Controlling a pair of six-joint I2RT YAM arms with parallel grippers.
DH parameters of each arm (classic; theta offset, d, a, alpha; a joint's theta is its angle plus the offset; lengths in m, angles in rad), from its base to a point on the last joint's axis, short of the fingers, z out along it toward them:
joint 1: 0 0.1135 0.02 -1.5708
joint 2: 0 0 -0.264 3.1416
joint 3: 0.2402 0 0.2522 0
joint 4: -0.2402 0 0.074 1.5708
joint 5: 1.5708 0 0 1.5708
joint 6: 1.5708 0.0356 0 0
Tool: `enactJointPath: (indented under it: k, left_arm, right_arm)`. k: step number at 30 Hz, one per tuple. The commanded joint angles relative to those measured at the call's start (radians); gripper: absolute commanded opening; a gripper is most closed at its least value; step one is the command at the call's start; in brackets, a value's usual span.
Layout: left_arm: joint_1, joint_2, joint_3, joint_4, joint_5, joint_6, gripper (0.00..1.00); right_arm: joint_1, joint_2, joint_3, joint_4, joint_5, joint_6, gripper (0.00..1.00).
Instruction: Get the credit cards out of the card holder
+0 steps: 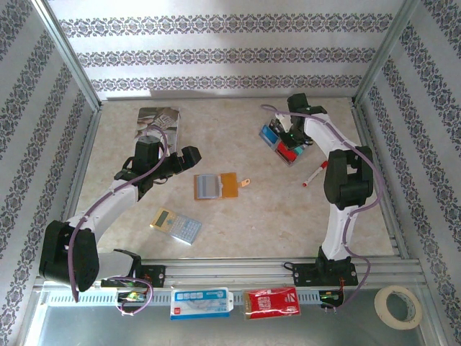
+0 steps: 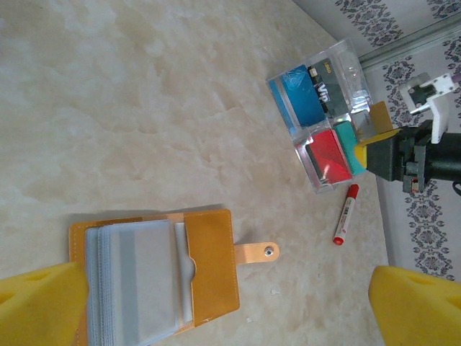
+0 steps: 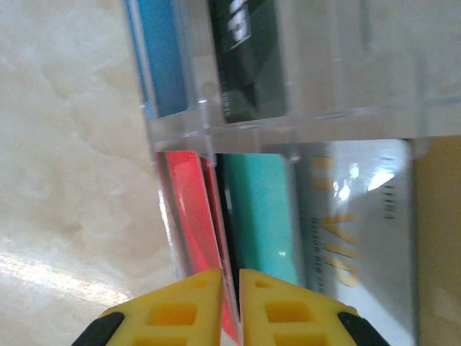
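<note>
The card holder (image 1: 216, 186) (image 2: 209, 263) lies open on the table's middle, tab to the right, its clear sleeves showing no card. My left gripper (image 1: 189, 160) (image 2: 230, 310) hovers open just left of it, nothing between its fingers. The credit cards stand in a clear box (image 1: 268, 128) (image 2: 353, 68) at the back right: blue (image 2: 299, 90), dark (image 3: 245, 50), red (image 3: 191, 209), teal (image 3: 263, 209) and silver (image 3: 353, 216). My right gripper (image 1: 288, 140) (image 3: 230, 288) is over the box, jaws nearly together and empty, with the red card below them.
A red marker (image 1: 314, 174) (image 2: 346, 214) lies right of the box. A calculator (image 1: 176, 225) sits near the front left, a grey book (image 1: 157, 122) at the back left. A tape roll (image 1: 397, 306) and two packets (image 1: 199, 301) rest beyond the front rail.
</note>
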Motion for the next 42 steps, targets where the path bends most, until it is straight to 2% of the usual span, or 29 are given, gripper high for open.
enactJointPath:
  k: [1, 5, 12, 14, 16, 21, 25, 31, 36, 42]
  left_arm:
    - [0.013, -0.02, -0.009, -0.014, 0.011, 0.002, 1.0]
    - [0.013, -0.026, -0.012, -0.023, 0.001, 0.01, 1.0]
    - [0.016, -0.026, -0.032, -0.036, -0.037, -0.001, 1.0]
    - [0.021, -0.032, -0.047, -0.034, -0.054, -0.011, 1.0]
    - [0.028, -0.043, -0.075, -0.017, -0.069, -0.02, 1.0]
    - [0.076, -0.078, -0.147, 0.008, -0.062, -0.043, 1.0]
    - [0.123, -0.133, -0.209, 0.039, -0.038, -0.082, 1.0]
    - [0.17, -0.189, -0.274, 0.053, -0.019, -0.086, 1.0]
    - [0.201, -0.209, -0.277, 0.024, -0.005, -0.057, 1.0]
    - [0.209, -0.21, -0.276, 0.017, 0.024, -0.029, 1.0]
  right_arm:
    - [-0.009, -0.06, 0.027, -0.03, 0.05, 0.049, 0.16]
    - [-0.006, -0.114, 0.008, -0.028, 0.016, 0.098, 0.17]
    - [0.044, -0.264, -0.1, 0.01, -0.097, 0.364, 0.34]
    - [0.094, -0.306, -0.156, 0.033, -0.111, 0.428, 0.42]
    - [0.154, -0.327, -0.19, 0.038, -0.071, 0.49, 0.49]
    - [0.314, -0.338, -0.249, 0.06, -0.067, 0.612, 0.5]
    - [0.464, -0.311, -0.276, 0.127, -0.072, 0.726, 0.51]
    - [0.649, -0.168, -0.222, 0.168, -0.025, 0.834, 0.58]
    - [0.729, -0.05, -0.128, 0.145, 0.036, 0.841, 0.63]
    - [0.737, 0.036, -0.052, 0.094, 0.079, 0.809, 0.64]
